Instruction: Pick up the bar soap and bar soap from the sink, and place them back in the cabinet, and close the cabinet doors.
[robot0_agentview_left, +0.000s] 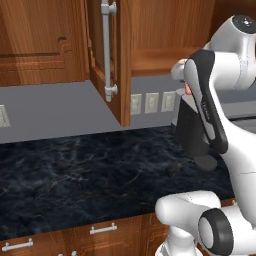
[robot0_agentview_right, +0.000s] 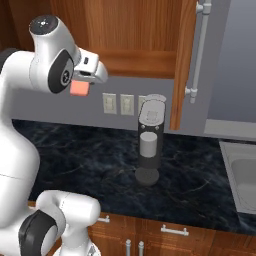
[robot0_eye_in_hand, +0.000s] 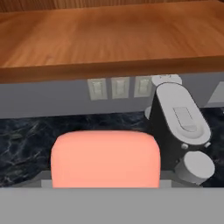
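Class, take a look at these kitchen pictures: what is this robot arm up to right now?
The gripper holds a salmon-pink bar soap raised just below the open wall cabinet, whose wooden shelf lies straight ahead in the hand view. A cabinet door stands open. Below sit the dark marble counter and a black-and-white coffee machine, with the sink off to the right. The soap is not yet on the shelf.

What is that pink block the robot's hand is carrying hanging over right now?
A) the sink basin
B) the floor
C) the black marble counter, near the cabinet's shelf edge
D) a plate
C: the bar soap, held in the gripper, hangs above the counter just below the open cabinet shelf; the sink lies far off to the side.
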